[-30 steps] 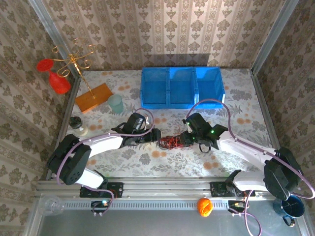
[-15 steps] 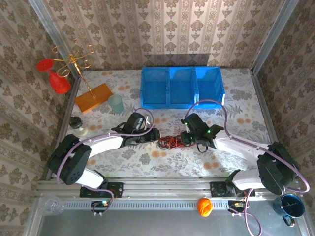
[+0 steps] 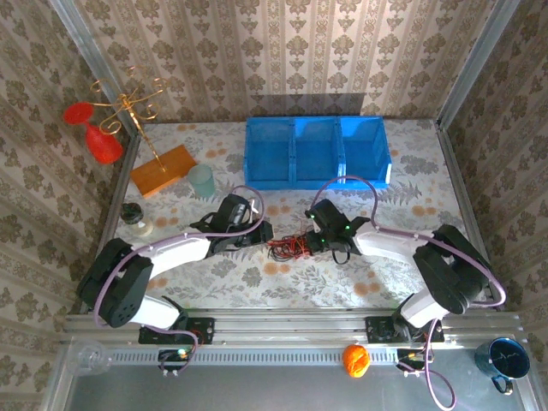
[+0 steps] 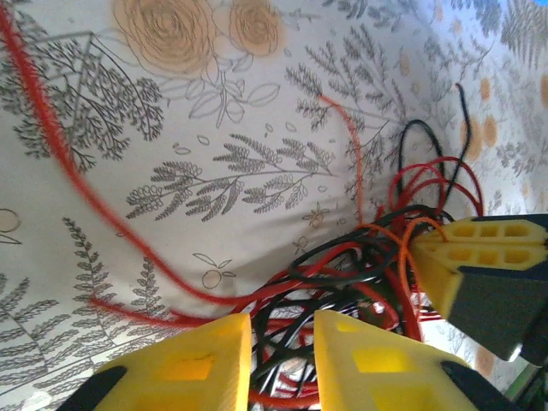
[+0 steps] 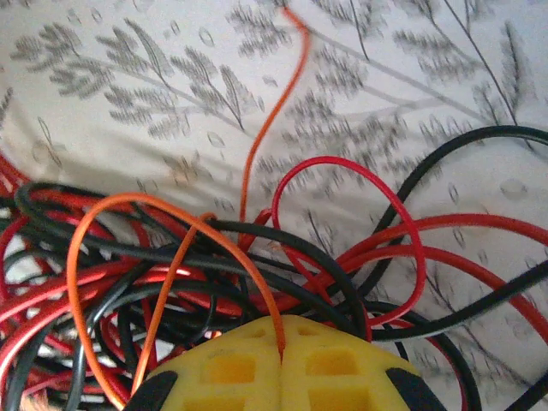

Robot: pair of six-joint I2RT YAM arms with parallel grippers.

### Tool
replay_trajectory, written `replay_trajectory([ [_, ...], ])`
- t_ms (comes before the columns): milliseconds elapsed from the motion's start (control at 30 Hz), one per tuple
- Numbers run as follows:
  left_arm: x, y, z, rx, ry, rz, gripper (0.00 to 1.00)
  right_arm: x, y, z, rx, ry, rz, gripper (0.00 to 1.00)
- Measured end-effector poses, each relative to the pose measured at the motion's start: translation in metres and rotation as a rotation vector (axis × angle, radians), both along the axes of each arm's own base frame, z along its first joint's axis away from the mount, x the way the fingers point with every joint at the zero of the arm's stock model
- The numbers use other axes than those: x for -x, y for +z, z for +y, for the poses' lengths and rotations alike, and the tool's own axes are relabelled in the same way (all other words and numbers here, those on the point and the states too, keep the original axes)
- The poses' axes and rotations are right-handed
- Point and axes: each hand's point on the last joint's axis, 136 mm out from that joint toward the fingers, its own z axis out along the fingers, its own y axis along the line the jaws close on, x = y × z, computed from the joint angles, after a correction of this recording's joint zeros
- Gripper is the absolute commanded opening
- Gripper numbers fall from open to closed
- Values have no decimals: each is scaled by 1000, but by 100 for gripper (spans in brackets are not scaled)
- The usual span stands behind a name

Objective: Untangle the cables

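Observation:
The cables (image 3: 291, 247), a tangle of thin red, black and orange wires, lie on the flowered tablecloth between my two arms. My left gripper (image 3: 267, 238) is at the tangle's left end. In the left wrist view its yellow fingers (image 4: 282, 330) stand apart with several red and black wires (image 4: 342, 265) running through the gap. My right gripper (image 3: 315, 242) is at the tangle's right end. In the right wrist view its jaws (image 5: 282, 330) are pressed together, and an orange wire (image 5: 236, 262) enters the seam between them. The right gripper's yellow fingers (image 4: 479, 244) appear at the right edge of the left wrist view.
A blue three-part bin (image 3: 317, 152) stands behind the tangle. At the back left are an orange block (image 3: 163, 169), a pale green cup (image 3: 203, 181), a small jar (image 3: 133, 216) and a gold stand with red glasses (image 3: 128, 107). An orange fruit (image 3: 355, 360) and a blue mug (image 3: 505, 358) sit below the table edge.
My right gripper has slid left into the tangle and closed on an orange wire. The left gripper's jaws have narrowed around the wires. The tangle has shifted slightly left.

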Motion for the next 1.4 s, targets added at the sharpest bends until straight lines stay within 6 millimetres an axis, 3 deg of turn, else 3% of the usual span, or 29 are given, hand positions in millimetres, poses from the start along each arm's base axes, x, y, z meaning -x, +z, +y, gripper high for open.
replay_trajectory([
  [267,9,16,22,3,48,-61,25,-29,29,25,-19,59,-77,0],
  [500,13,32,35,-2,80,-105,31,-31,65,29,-34,88,-136,0],
  [767,13,32,35,-9,77,-99,37,-38,156,32,-97,90,-294,0],
  [933,9,27,31,-25,64,-98,41,-36,197,35,-124,109,-373,0],
  [1167,5,14,28,-67,39,-89,42,-25,208,28,-102,115,-387,0],
  [1400,-15,40,26,-50,43,-160,46,-20,217,18,-79,108,-407,0],
])
